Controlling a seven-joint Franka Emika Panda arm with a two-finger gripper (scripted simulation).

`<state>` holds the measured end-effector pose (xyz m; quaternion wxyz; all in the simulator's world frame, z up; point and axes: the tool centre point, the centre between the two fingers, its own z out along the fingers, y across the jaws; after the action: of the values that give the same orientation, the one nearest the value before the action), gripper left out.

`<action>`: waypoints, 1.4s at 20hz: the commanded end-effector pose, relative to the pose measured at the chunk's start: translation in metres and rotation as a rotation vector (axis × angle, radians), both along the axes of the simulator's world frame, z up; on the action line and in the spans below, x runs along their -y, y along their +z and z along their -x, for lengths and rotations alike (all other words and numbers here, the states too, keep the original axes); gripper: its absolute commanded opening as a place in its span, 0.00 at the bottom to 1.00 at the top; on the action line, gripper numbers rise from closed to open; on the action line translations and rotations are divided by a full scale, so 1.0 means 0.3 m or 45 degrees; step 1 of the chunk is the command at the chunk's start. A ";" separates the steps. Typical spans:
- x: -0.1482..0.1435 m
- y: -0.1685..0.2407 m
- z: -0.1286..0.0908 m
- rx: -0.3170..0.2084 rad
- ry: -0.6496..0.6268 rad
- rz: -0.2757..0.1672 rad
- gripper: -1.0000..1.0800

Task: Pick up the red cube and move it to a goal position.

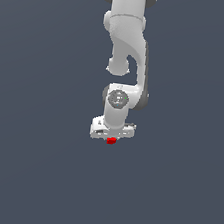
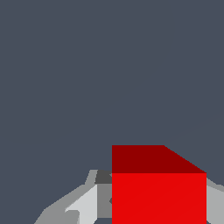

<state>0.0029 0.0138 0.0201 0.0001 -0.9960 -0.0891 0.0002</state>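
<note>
The red cube (image 1: 111, 140) is small and bright red, and it peeks out just under the white gripper (image 1: 111, 137) in the middle of the exterior view. In the wrist view the red cube (image 2: 158, 192) fills the space between the two grey fingers (image 2: 83, 205), which press against its sides. The gripper is shut on the cube. The fingertips are hidden behind the hand in the exterior view. I cannot tell from these frames whether the cube rests on the surface or is lifted off it.
The white arm (image 1: 128, 45) reaches down from the top of the exterior view. A plain dark grey-blue surface (image 1: 31, 163) lies all around.
</note>
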 end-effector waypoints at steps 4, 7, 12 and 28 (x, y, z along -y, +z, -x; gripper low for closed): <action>0.000 0.003 0.001 0.000 0.000 0.000 0.00; 0.004 0.021 0.003 0.000 0.000 0.000 0.00; 0.017 0.086 0.011 0.000 0.000 0.000 0.00; 0.116 0.595 0.066 0.000 0.001 0.000 0.00</action>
<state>-0.0146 -0.0175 0.1796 0.0002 -0.9960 -0.0893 0.0004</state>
